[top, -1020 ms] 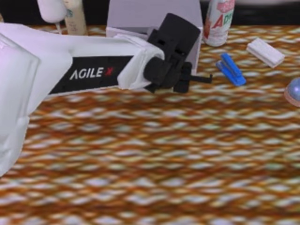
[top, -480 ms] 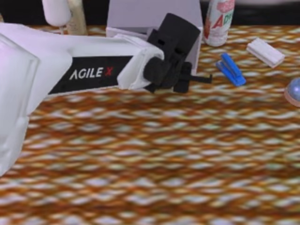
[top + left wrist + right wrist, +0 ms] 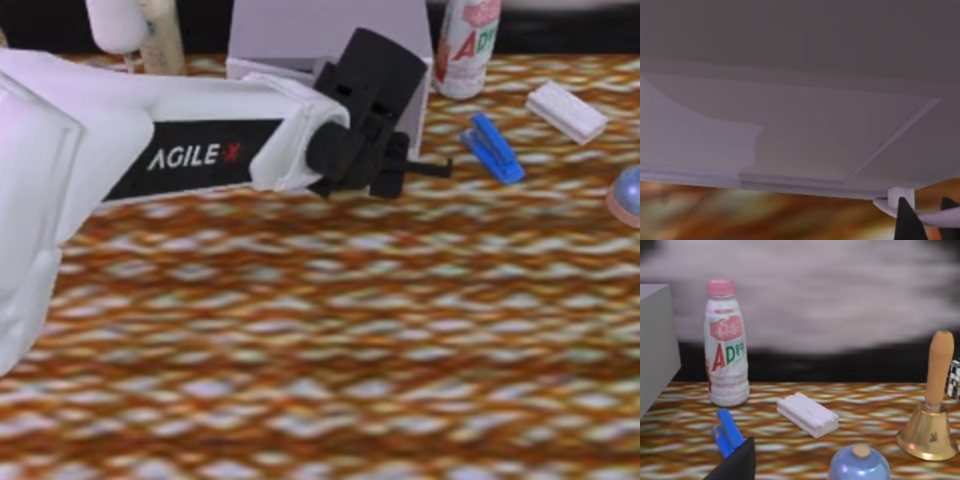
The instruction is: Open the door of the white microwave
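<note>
My left hand (image 3: 415, 168) sits at the front of the white microwave (image 3: 330, 35) on the worktop's far edge, fingers narrowly straddling the door (image 3: 790, 135) handle (image 3: 900, 197) for pulling.

A bottle (image 3: 727, 347) with a pink cap stands upright at the back of the worktop (image 3: 330, 340), which wears an orange and white weave. Near it, toward the front, lies a blue stapler (image 3: 492, 147), and to the stapler's right a white block (image 3: 566, 111) lies flat, apart from it. At the right edge sits a blue dome (image 3: 627, 195). A brass bell (image 3: 931, 425) with a wooden handle stands upright beyond the dome. At the back left stands another pale bottle (image 3: 160, 36).
</note>
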